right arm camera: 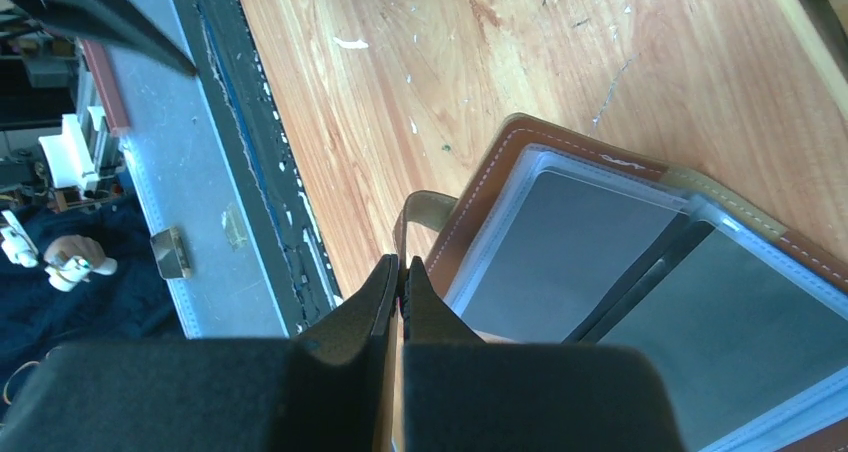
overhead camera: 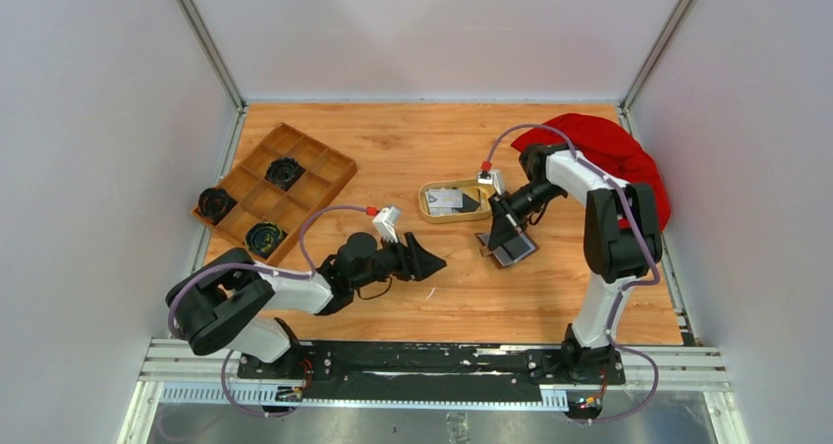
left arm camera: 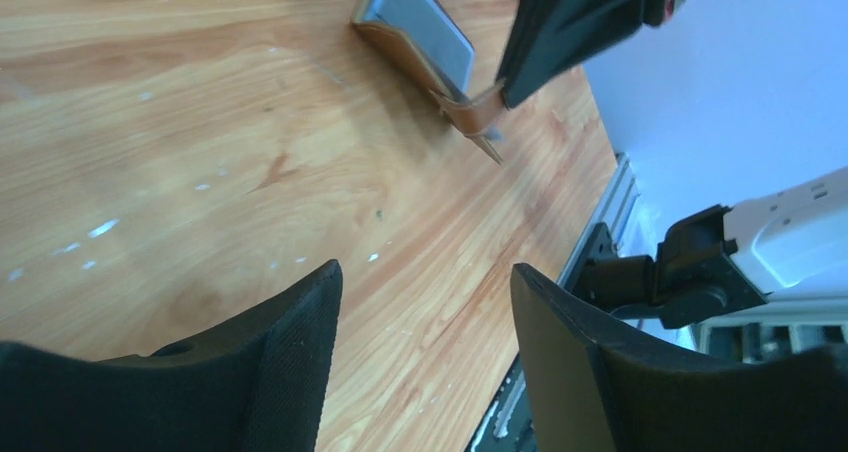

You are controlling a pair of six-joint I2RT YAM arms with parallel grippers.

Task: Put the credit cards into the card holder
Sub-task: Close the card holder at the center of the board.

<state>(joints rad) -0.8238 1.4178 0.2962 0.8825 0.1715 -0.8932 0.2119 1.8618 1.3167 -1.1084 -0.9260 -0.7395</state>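
Note:
The brown card holder (overhead camera: 513, 250) is held open above the table, its grey pockets (right arm camera: 590, 262) facing up. My right gripper (overhead camera: 498, 236) is shut on its tan leather flap (right arm camera: 422, 208) at the near left edge. In the oval tan dish (overhead camera: 433, 213) behind it lie the credit cards (overhead camera: 446, 200), whitish ones beside a dark one. My left gripper (overhead camera: 438, 263) hovers low over bare wood to the left of the card holder (left arm camera: 405, 50), open with nothing between its fingers (left arm camera: 300, 342).
A wooden compartment tray (overhead camera: 257, 200) with black round parts stands at the back left. A red cloth (overhead camera: 614, 149) lies at the back right behind the right arm. The metal rail (overhead camera: 432, 365) runs along the near table edge.

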